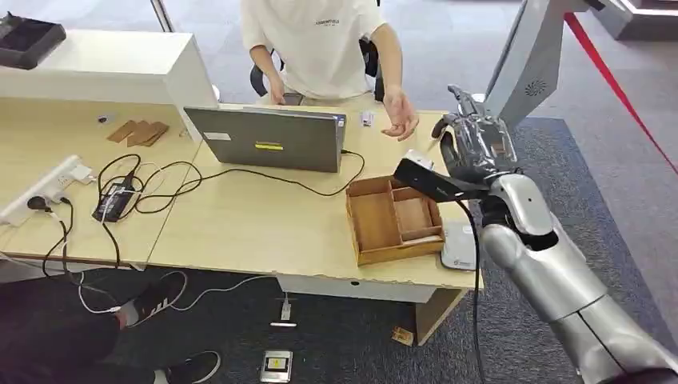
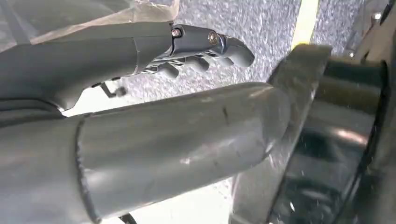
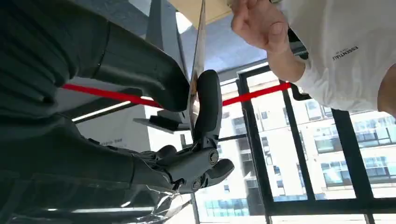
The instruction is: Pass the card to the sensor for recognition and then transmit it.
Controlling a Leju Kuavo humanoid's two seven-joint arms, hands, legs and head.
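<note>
right hand [image 3: 187, 140] pinches card [image 3: 198, 56] edge-on | left hand [image 2: 196, 51] open, holding nothing | person's hand [image 1: 400, 120] near desk's far edge [image 1: 240, 232] | we fear card slipping from thin pinch at handover

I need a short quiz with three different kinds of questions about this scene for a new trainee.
1. True or false: the right hand pinches the card.
2. Which lies nearest the wooden tray: A laptop, B white sensor pad, C power strip?
3. Fill in: the person's hand is held ____ above the desk.

Key: 1 true; 2 B; 3 open.
</note>
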